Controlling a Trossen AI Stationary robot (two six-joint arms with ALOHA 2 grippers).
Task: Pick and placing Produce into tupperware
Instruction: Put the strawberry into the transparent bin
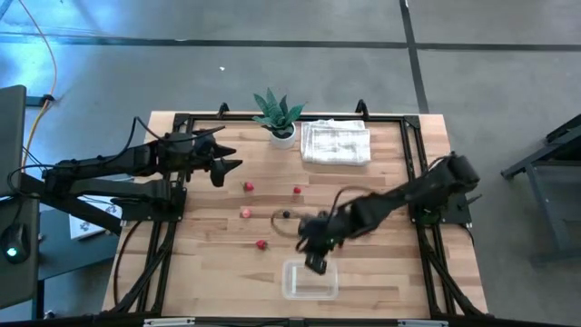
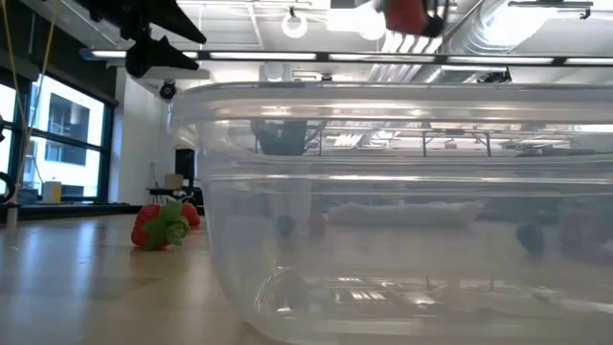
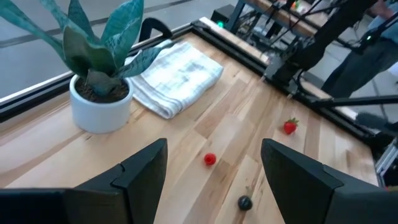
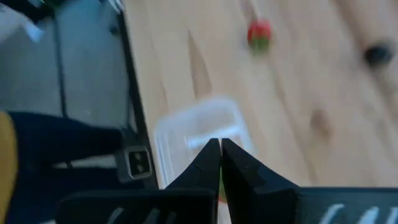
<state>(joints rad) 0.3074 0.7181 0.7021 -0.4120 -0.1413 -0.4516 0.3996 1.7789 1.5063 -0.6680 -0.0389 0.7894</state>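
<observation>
Clear plastic tupperware [image 1: 310, 280] sits near the front edge of the table [image 1: 209, 263], empty as far as the low view shows through its wall; the right gripper [image 1: 316, 262] hangs just above its rear rim, fingers drawn together, and in the low view a red piece [image 2: 406, 13] shows high above the tupperware between dark parts, so the right gripper appears clamped on it; in the right wrist view the closed fingers [image 4: 233, 163] point down over the tupperware, with only a sliver of something between them.

Produce lies scattered across the middle of the table: one red piece [image 1: 248, 187] and another [image 1: 297, 191] toward the back, a pinkish one [image 1: 245, 213] between, a dark one [image 1: 285, 215] near the right arm, and a red strawberry-like piece [image 1: 261, 244] with a green top nearest the tupperware, yet apart from it.

Left gripper [image 1: 229, 164] hovers over the back left of the table, fingers spread apart and holding nothing; beyond it stand a potted plant [image 1: 280, 118] and a folded white cloth [image 1: 336, 143] side by side at the rear edge.
</observation>
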